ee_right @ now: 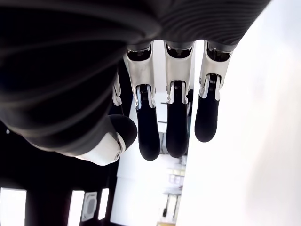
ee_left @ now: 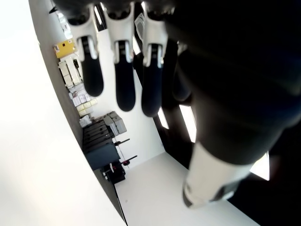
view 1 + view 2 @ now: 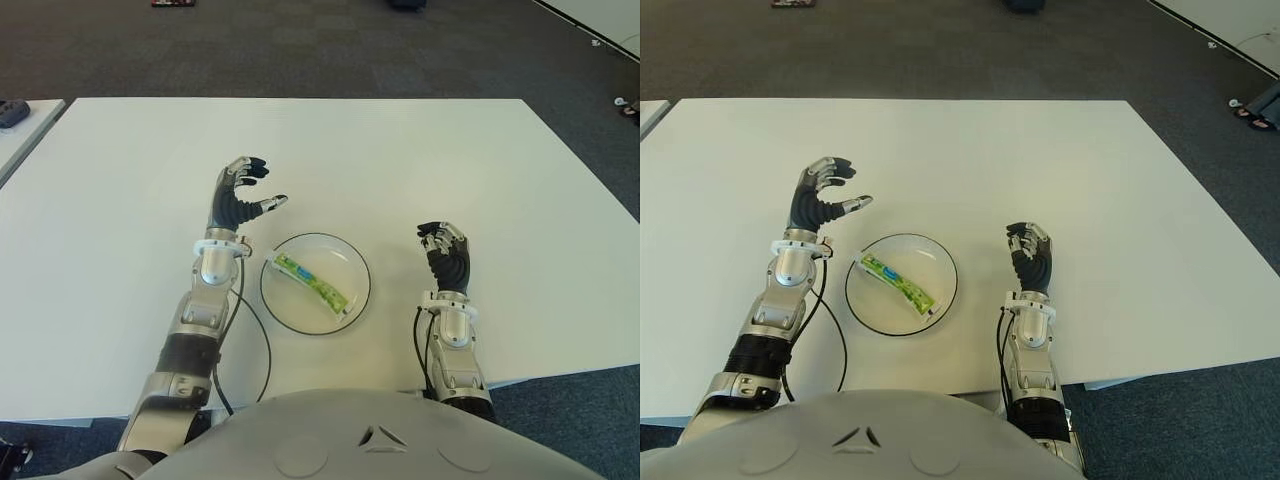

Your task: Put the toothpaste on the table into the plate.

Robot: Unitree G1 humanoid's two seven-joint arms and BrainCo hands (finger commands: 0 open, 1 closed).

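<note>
A green and white toothpaste tube [image 3: 311,280] lies diagonally inside the round white plate [image 3: 352,258] with a dark rim, near the table's front edge. My left hand [image 3: 243,194] is raised just left of and behind the plate, fingers spread and holding nothing; its wrist view shows its fingertips [image 2: 116,89] apart over empty space. To the right of the plate my right hand [image 3: 443,248] shows with fingers loosely curled and nothing in them, and its fingertips [image 1: 174,136] also hang free in its wrist view.
The white table [image 3: 400,160] stretches wide behind the plate. A black cable [image 3: 262,340] loops on the table by my left forearm. Dark carpet [image 3: 300,50] lies beyond the far edge, and another white surface [image 3: 25,125] stands at the far left.
</note>
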